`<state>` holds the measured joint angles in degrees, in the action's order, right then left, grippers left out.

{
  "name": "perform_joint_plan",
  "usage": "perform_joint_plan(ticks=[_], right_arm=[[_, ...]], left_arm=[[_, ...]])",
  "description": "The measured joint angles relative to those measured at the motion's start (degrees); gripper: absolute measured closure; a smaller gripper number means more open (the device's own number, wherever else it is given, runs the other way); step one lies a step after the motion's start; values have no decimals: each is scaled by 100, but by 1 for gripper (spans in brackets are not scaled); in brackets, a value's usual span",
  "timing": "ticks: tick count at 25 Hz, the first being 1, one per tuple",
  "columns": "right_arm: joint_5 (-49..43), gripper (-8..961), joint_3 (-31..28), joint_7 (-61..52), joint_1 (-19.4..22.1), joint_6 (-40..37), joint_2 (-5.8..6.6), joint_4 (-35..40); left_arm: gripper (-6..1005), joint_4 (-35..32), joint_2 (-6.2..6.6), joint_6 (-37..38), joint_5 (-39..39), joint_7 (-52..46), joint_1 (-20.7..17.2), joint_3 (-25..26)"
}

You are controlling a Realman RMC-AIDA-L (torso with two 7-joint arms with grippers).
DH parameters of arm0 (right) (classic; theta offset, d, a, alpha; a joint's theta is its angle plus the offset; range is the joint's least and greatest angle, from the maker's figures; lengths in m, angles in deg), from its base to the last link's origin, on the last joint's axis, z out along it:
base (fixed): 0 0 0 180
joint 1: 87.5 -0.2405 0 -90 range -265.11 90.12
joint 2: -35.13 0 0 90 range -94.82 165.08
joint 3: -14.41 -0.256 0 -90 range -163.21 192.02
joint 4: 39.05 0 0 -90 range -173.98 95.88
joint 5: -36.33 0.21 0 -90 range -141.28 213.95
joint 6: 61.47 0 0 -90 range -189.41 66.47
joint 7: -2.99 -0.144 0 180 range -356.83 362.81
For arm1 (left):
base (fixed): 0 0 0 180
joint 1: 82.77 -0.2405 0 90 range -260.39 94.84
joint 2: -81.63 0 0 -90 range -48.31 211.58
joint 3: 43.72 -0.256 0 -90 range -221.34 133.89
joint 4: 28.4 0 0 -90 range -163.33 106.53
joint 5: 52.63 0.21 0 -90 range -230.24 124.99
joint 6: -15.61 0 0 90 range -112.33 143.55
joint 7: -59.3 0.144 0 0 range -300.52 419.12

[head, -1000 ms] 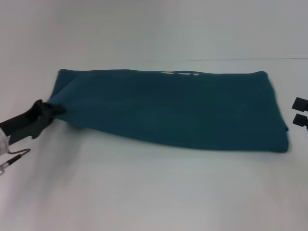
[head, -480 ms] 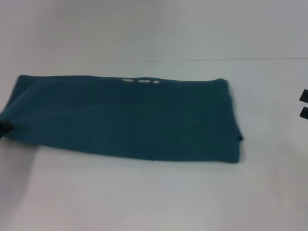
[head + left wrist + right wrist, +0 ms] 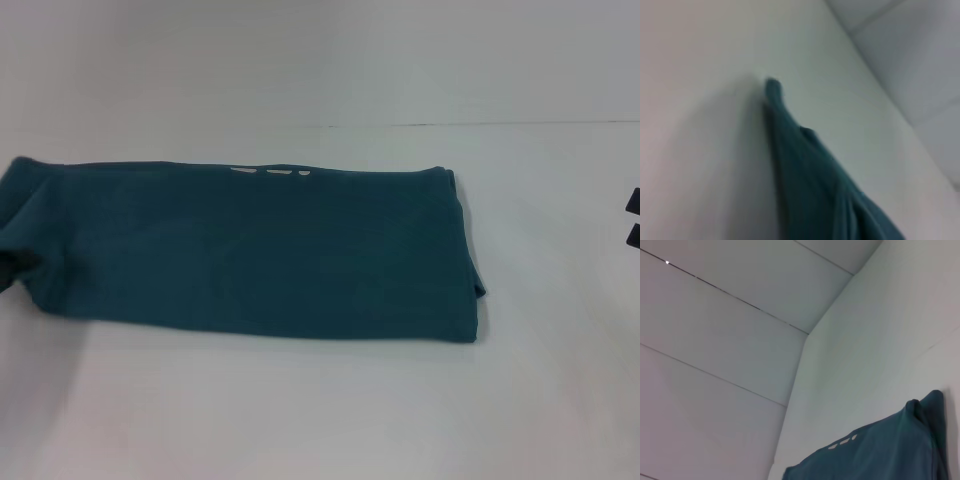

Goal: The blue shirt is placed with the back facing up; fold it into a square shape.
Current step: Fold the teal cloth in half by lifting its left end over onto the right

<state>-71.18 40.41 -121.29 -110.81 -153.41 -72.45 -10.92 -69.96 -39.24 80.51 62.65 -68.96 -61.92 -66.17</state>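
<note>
Head view shows you the blue shirt [image 3: 260,250] folded long on the bench [image 3: 330,410], its left end at the left jaws [image 3: 8,268], right jaws [image 3: 633,218] well apart; neither's opening is discernible.

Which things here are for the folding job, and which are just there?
For the job:
- the blue shirt, lying folded into a long band on the table
- the left gripper, at the shirt's left end by the picture's edge
- the right gripper, off to the right, apart from the shirt

Just there:
- the white table
- the wall behind
</note>
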Motion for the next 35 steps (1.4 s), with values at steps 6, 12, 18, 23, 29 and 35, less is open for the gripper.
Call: perform_joint_plan(ticks=[6,12,18,23,29,35], right_arm=[[-7,60,1,9,37,-1,1,-1],[-13,60,5,17,23,-7,-15,-1],[-15,60,53,18,6,-2,-46,-1],[-16,61,54,18,14,2,-56,-1],[-15,61,54,18,38,2,-63,-1],[-15,61,63,18,38,6,-82,-1]], left_arm=[[992,-46,52,693,-287,141,169,32],[992,-103,144,1413,-335,-48,641,-11],[992,-113,123,1878,-337,-69,1162,-68],[991,-114,25,1986,-366,-91,1430,-308],[991,-82,-196,1790,-388,-66,1820,-1157],[991,110,-338,1451,-472,-15,2135,-1869]])
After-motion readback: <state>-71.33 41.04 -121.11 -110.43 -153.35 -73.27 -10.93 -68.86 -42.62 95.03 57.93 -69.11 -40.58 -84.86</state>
